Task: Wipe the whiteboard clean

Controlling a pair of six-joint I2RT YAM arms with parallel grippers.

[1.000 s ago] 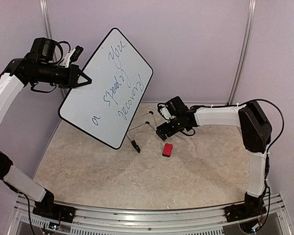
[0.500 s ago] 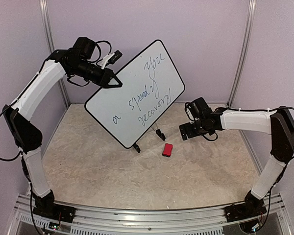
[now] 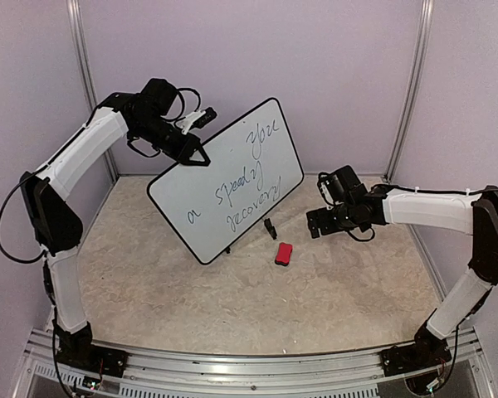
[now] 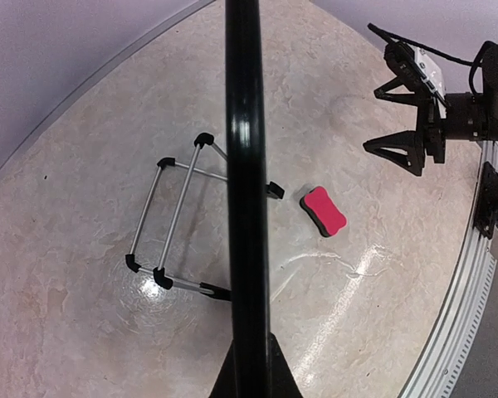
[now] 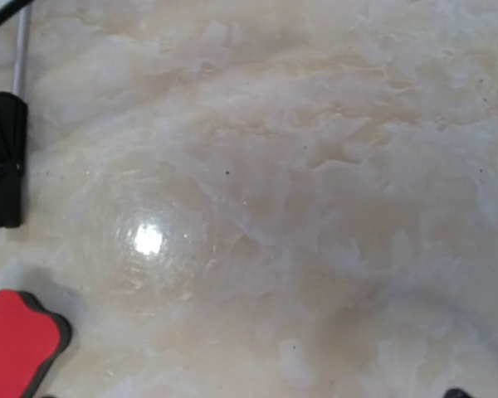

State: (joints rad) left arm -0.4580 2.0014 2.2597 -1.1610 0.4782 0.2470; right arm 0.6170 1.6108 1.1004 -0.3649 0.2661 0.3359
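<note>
Fig. Two-arm view of the work cell, with wrist insets.

(a) My left pincer (image 3: 197, 156) is pressed together on the upper left edge of the whiteboard (image 3: 232, 178). In my left wrist view the board's black rim (image 4: 242, 166) runs edge-on straight away from between my fingers. The board hangs from this grip, tilted, with its long side running to the right and away from me from the pincer. Its white face is turned toward the overhead camera. Dark handwritten lines cover that face, below and to the right of the pincer.

(b) The wire stand (image 4: 181, 207) with its small black feet sits behind the board, below my left pincer. I cannot tell whether its feet touch the table (image 3: 149, 290).

(c) My right pincer (image 3: 314, 222) is spread wide and holds nothing. It hovers low over the table, just beyond the board's right-hand end and apart from it. Its fingers point toward the board.

(d) A red eraser (image 3: 284, 253) lies flat on the table, near my right pincer on the side closer to my bases. It is well below my left pincer and untouched by either one. In my right wrist view it fills the lower left corner, with one black foot of the stand at the left edge.
</note>
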